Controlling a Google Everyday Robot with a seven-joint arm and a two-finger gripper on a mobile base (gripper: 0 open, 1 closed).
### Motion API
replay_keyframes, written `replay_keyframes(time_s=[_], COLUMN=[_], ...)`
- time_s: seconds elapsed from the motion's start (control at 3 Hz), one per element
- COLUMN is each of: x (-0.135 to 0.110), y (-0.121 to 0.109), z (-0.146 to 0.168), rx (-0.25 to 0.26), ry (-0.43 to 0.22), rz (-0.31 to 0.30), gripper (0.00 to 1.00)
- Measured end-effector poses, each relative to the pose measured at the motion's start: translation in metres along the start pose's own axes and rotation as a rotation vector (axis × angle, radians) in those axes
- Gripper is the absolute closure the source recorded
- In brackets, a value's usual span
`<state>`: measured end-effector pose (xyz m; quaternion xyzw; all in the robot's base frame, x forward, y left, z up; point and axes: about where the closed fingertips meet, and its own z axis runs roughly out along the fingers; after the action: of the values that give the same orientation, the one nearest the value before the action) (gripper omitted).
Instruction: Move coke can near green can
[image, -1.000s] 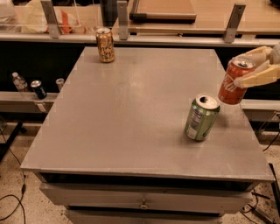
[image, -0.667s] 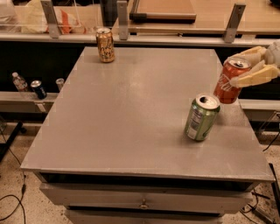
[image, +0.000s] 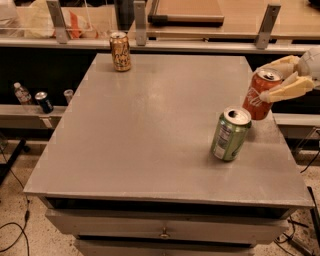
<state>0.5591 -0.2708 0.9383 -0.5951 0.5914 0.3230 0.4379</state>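
Camera view: the gripper (image: 270, 81) reaches in from the frame's 3 o'clock edge, over the right rim of the grey table (image: 150, 130). Its pale fingers (image: 289, 89) are closed around the coke can (image: 258, 96), one across the front just below the silver top, the other behind the rim. The can sits directly between them, tilted with its top leaning toward 1 o'clock. Its base is at the table's right edge; I cannot tell whether it touches the surface.

From the coke can, the green can (image: 230, 134) stands close by at about 7 o'clock, on the table, apart from the red one and from the gripper. Well apart, at about 10 o'clock, the gold-brown can (image: 120, 51) stands upright near the far-left corner. On a lower shelf at 9 o'clock lie a small bottle (image: 22, 93) and a dark can (image: 44, 101).
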Motion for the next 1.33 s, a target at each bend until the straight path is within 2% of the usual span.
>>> replay_keyframes(time_s=[0.33,0.67,1.33], x=[0.0,0.002,0.002], y=[-0.007,-0.003,0.013], z=[-0.002,-0.008,-0.017], rx=[0.021,0.026,0.022], ry=[0.027,0.055,0.055], rz=[-0.009,-0.011,-0.009], gripper=[1.0,1.0,1.0])
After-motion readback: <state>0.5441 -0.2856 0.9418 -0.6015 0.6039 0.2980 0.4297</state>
